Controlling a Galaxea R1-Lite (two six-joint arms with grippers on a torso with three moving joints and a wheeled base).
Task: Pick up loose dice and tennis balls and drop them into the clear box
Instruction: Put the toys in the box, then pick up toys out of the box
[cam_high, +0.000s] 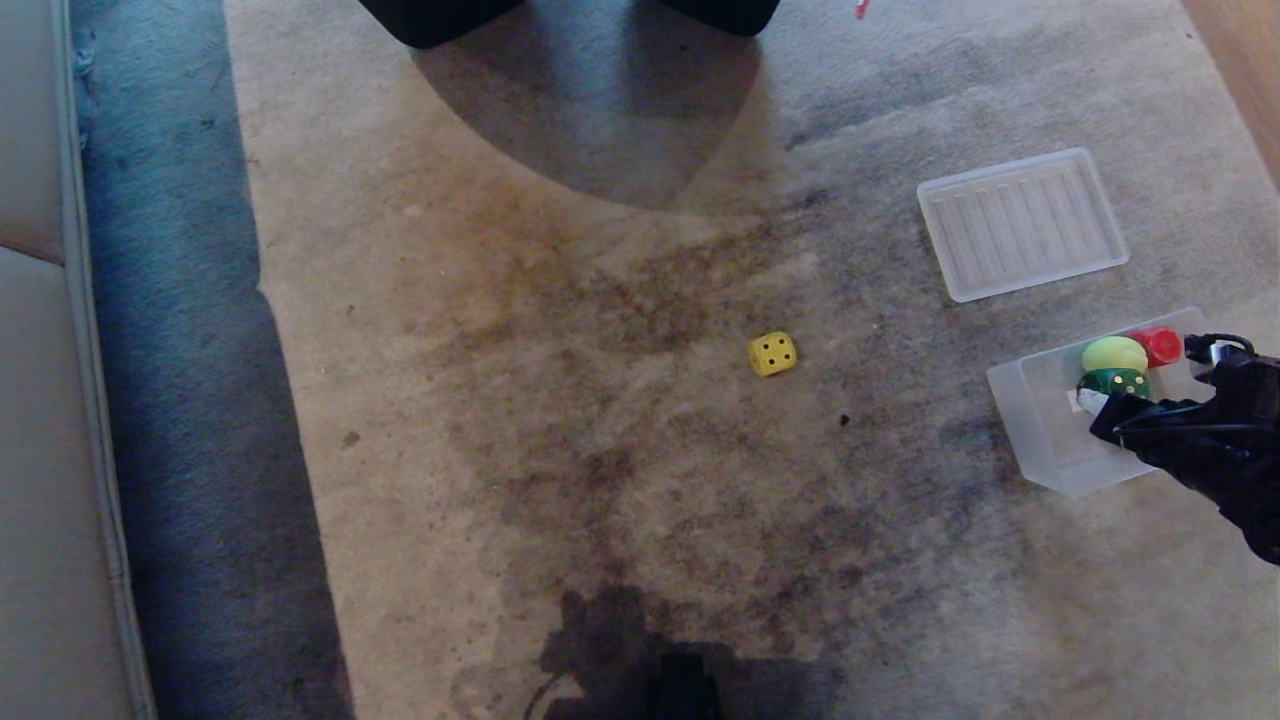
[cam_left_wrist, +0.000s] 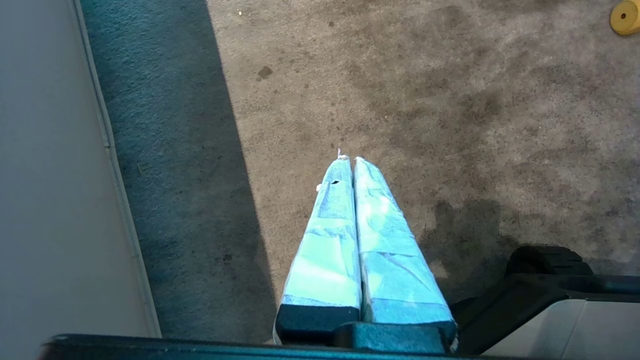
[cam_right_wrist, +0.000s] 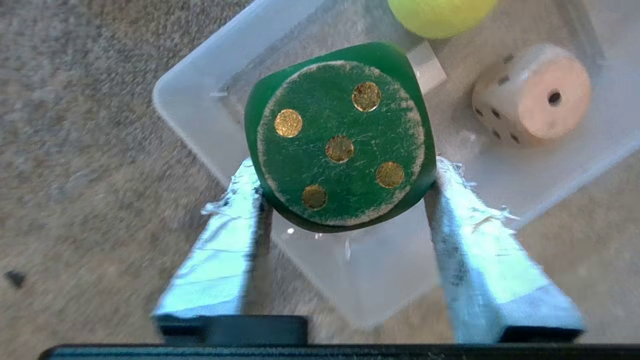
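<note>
My right gripper hangs over the near corner of the clear box, shut on the dark green die, whose five gold pips face the camera. In the head view that green die sits at the right gripper's fingertips, above the clear box. A tennis ball lies inside the box, also seen as the tennis ball in the right wrist view. The yellow die rests loose on the carpet mid-scene. My left gripper is parked, shut and empty; the yellow die shows far off.
A beige die and a small red piece lie in the box. The ribbed translucent lid lies flat behind the box. A sofa edge runs along the left; dark furniture feet stand at the back.
</note>
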